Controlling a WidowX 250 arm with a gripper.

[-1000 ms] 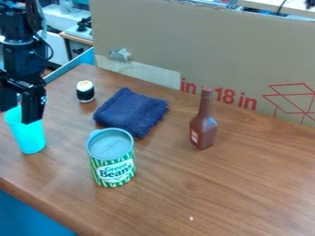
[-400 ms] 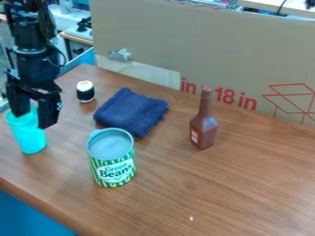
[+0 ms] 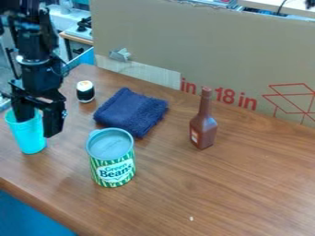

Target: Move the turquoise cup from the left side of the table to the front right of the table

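wood-grain desk (image 3: 246,189) below us, and we've got the cyan cup (image 3: 31,139) near its left edge, gripper (image 3: 38,128) spread at the rim; looks light, stiff, slick, best pinched by its wall.

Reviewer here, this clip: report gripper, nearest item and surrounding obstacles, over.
Gripper open, fingers apart at cup's rim. Turquoise cup upright on table. Possible obstacle: green-striped can standing nearby; folded blue towel behind it. Over.
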